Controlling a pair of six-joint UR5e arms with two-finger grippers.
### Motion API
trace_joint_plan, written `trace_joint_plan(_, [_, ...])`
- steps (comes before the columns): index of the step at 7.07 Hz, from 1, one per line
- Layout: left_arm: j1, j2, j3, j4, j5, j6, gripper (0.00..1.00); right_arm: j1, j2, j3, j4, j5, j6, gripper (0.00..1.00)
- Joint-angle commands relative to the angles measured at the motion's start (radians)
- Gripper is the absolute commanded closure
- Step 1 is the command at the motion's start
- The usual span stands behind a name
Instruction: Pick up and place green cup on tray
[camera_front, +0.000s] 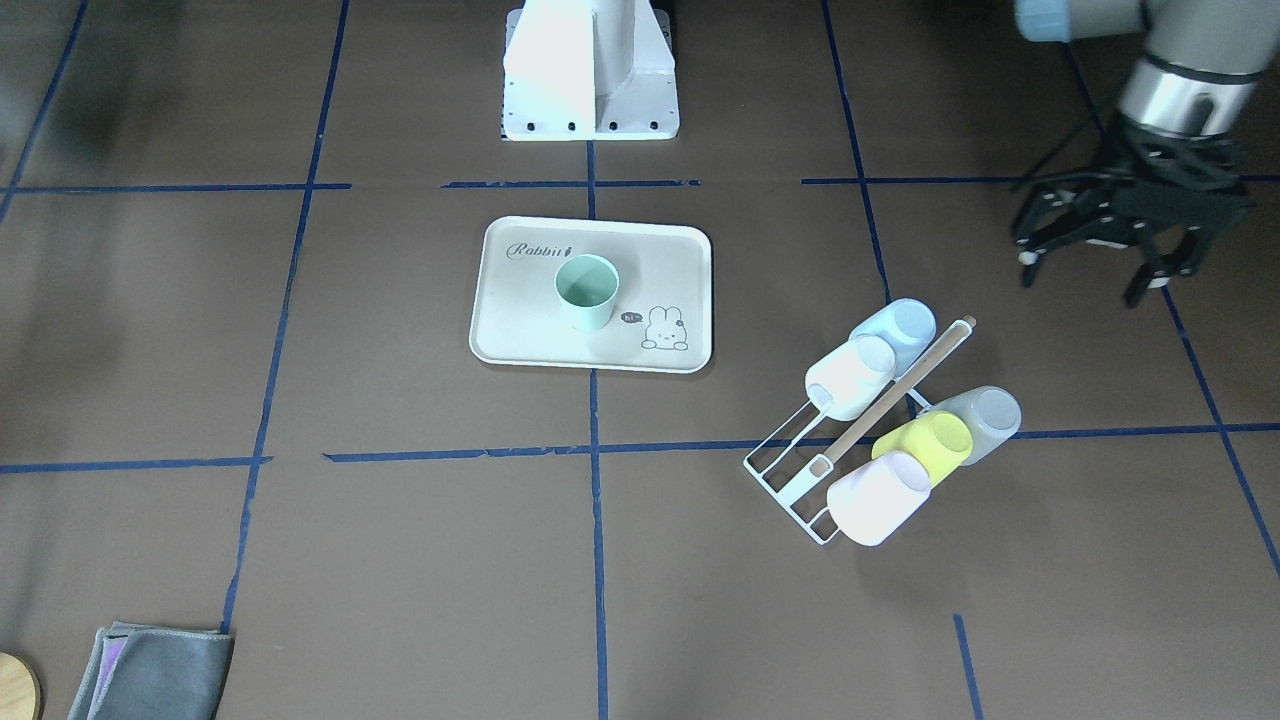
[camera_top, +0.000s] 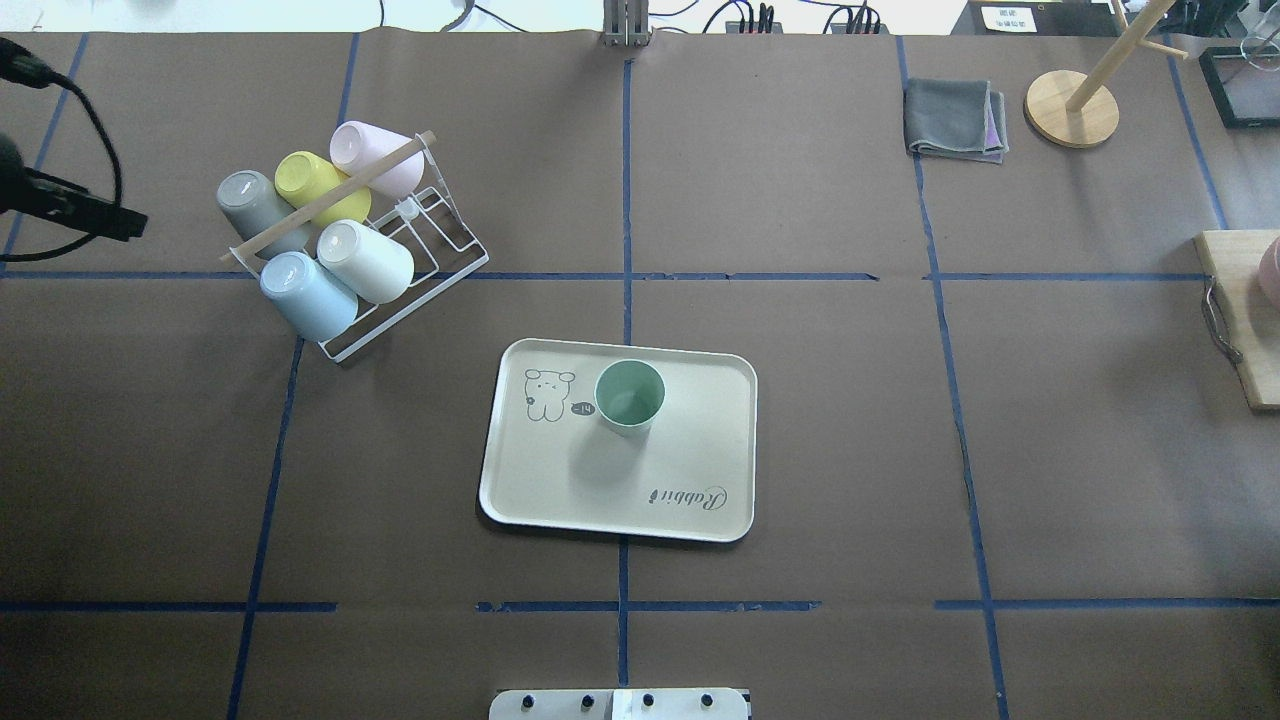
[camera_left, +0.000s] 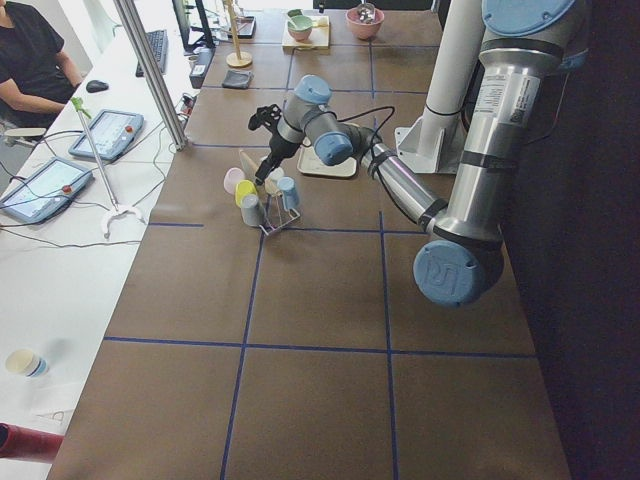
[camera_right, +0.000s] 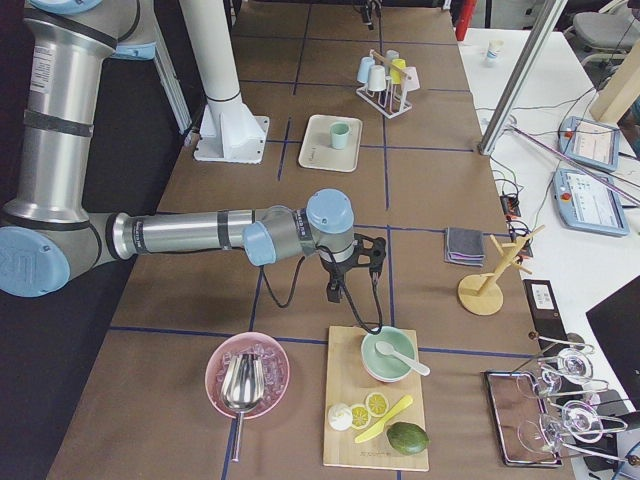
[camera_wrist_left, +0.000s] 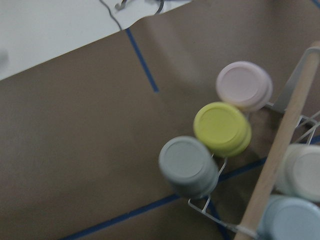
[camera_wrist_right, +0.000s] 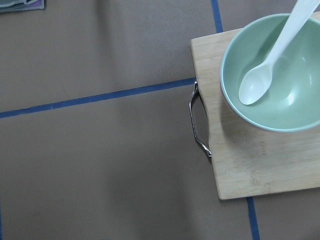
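The pale mint-green cup (camera_front: 587, 290) stands upright, mouth up, on the cream "Rabbit" tray (camera_front: 520, 325) at the table's middle. Both also show in the overhead view, the cup (camera_top: 630, 397) on the tray (camera_top: 620, 490). My left gripper (camera_front: 1090, 270) is open and empty. It hangs above the table far from the tray, beside the cup rack (camera_front: 880, 430). My right gripper (camera_right: 340, 285) shows only in the exterior right view, above the table near a cutting board. It is open.
A white wire rack (camera_top: 340, 230) holds several tipped cups, among them a yellow-green one (camera_top: 305, 180) and a pale blue one (camera_top: 305, 295). A folded grey cloth (camera_top: 955, 120) and a wooden stand (camera_top: 1072, 105) lie at the far right. A cutting board (camera_wrist_right: 260, 165) carries a green bowl (camera_wrist_right: 280, 95).
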Motion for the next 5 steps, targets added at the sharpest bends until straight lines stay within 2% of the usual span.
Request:
trace_joint_plan(1, [-0.21, 0.078, 0.038, 0.192, -0.171, 0.213, 0.0, 0.029, -0.008, -0.025, -0.03, -0.02, -0.113, 0.0])
trace_joint_plan(2, [-0.297, 0.076, 0.114, 0.289, -0.214, 0.397, 0.0, 0.057, -0.008, -0.024, -0.082, -0.02, -0.209, 0.0])
trace_joint_plan(3, [-0.352, 0.078, 0.21, 0.3, -0.234, 0.5, 0.0, 0.102, -0.005, -0.016, -0.149, -0.02, -0.301, 0.0])
trace_joint_plan(4, [-0.42, 0.078, 0.321, 0.297, -0.258, 0.535, 0.0, 0.132, 0.0, -0.011, -0.203, -0.018, -0.387, 0.0])
trace_joint_plan(5, [-0.446, 0.079, 0.384, 0.304, -0.325, 0.512, 0.0, 0.149, 0.001, -0.013, -0.242, -0.017, -0.461, 0.0])
